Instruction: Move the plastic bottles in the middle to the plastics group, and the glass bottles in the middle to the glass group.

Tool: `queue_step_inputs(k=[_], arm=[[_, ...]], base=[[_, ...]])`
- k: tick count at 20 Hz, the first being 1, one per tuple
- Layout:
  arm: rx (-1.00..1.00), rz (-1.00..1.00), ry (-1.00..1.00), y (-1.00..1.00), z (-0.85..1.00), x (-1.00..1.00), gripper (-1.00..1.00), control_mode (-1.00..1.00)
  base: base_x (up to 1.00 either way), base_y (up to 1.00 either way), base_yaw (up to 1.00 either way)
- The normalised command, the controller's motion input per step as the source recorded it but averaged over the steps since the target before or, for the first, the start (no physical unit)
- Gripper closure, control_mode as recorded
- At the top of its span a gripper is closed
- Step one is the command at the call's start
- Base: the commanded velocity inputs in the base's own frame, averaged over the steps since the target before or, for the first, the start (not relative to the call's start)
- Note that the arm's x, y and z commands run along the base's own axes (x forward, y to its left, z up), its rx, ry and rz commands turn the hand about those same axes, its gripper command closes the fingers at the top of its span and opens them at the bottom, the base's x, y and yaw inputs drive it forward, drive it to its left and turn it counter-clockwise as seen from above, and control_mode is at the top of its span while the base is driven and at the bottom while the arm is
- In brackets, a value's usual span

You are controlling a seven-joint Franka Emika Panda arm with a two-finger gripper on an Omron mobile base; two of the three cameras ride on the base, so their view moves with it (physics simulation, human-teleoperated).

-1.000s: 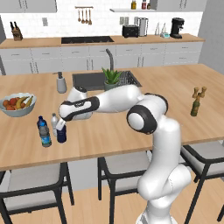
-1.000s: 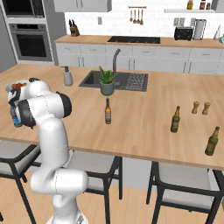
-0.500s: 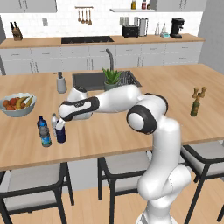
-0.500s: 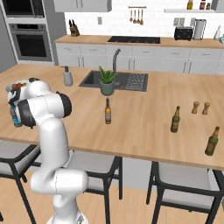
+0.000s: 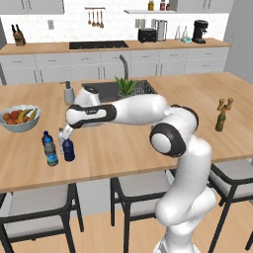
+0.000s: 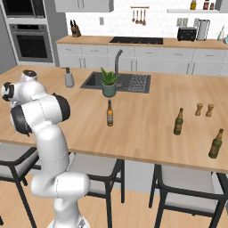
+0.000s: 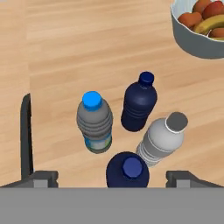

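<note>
The fingers [image 7: 41, 177] stand wide apart and hold nothing; the gripper [image 7: 111, 177] hangs directly over the navy bottle [image 7: 127, 169], whose cap shows between the two tips without visible contact. This bottle stands upright on the island counter [image 7: 65, 43], close to the grey bottle [image 7: 162, 141] and just beside the water bottle [image 7: 94, 122]; a second dark blue bottle [image 7: 139, 105] stands behind them. Judged from this layout, the plastics are already at their group, and the step in hand is the retreat from the cluster. The next move calls for a straight lift clear of the caps before any sideways travel, since the four bottles stand tight together and a swing at cap level could topple one. The amber bottle [image 6: 109, 112] stands alone at mid-counter and is the next item to fetch; its destination is the pair of dark green bottles [image 6: 178, 121] far along the island. Open counter lies between the amber bottle and that end. The plastics cluster sits near the front edge of the island, with the fruit bowl [image 7: 192, 43] close on the far side, so room there is limited. The potted plant [image 6: 108, 82] stands just behind the amber bottle.
</note>
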Motion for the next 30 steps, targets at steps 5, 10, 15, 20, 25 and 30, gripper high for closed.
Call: queue_step_inputs(k=[5, 10, 15, 20, 25, 30], arm=[[0.0, -0.11, 0.0, -0.45, 0.41, -0.48, -1.0, -1.0], [0.0, -0.2, 0.0, -0.54, 0.0, -0.6, -1.0, -1.0], [0.0, -0.26, 0.0, -0.57, 0.0, -0.52, -1.0, -1.0], [0.0, -0.29, 0.0, -0.89, 0.13, -0.1, -1.0, -1.0], [0.0, -0.29, 0.03, -0.88, 0.11, 0.0, -1.0, -1.0], [0.0, -0.3, 0.08, -0.83, 0.0, 0.0, -1.0, -1.0]], base=[[0.0, 0.0, 0.0], [0.0, 0.0, 0.0], [0.0, 0.0, 0.0], [0.0, 0.0, 0.0], [0.0, 0.0, 0.0], [0.0, 0.0, 0.0]])
